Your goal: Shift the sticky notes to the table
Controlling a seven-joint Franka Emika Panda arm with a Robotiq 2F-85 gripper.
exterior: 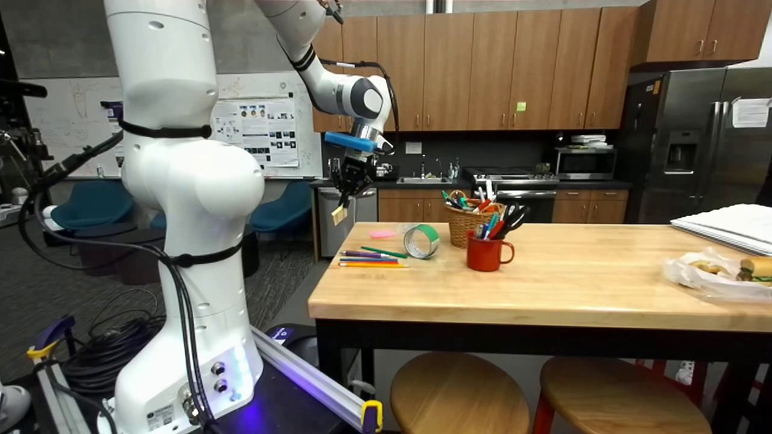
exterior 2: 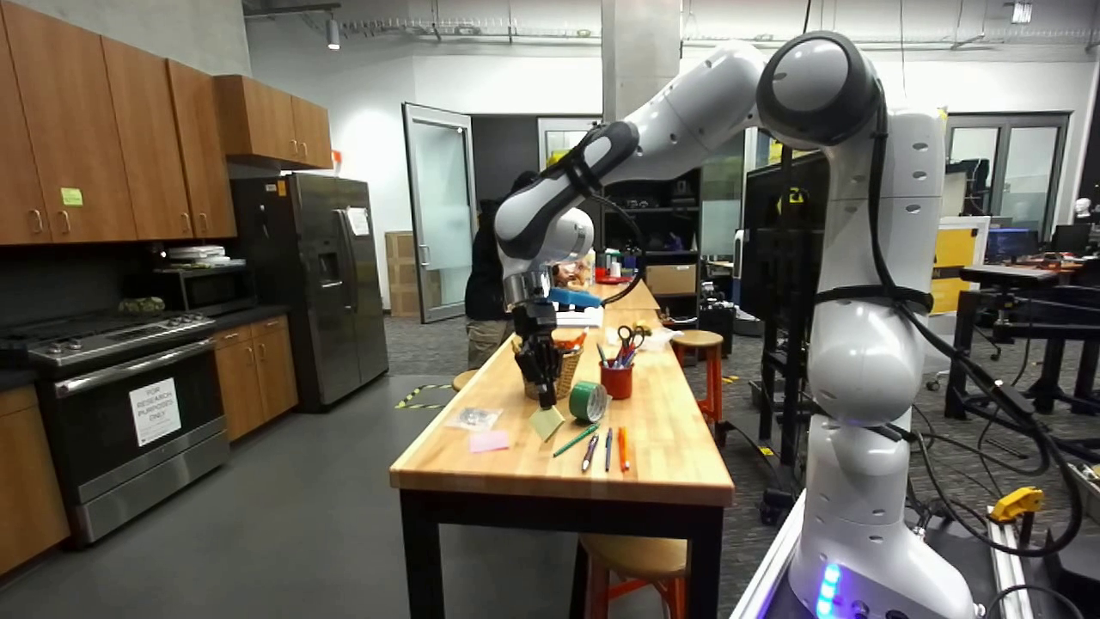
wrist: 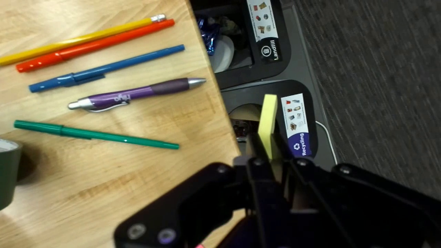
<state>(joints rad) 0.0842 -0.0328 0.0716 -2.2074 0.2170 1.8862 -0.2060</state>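
Edgewise, wrist view: sticky notes (wrist: 267, 119).

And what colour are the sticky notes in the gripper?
Light yellow; the sticky notes show best in the wrist view.

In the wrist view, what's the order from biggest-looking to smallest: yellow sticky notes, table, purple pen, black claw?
Largest to smallest:
1. table
2. black claw
3. purple pen
4. yellow sticky notes

Standing back, both exterior views share the table (exterior: 579, 277); the wrist view looks down
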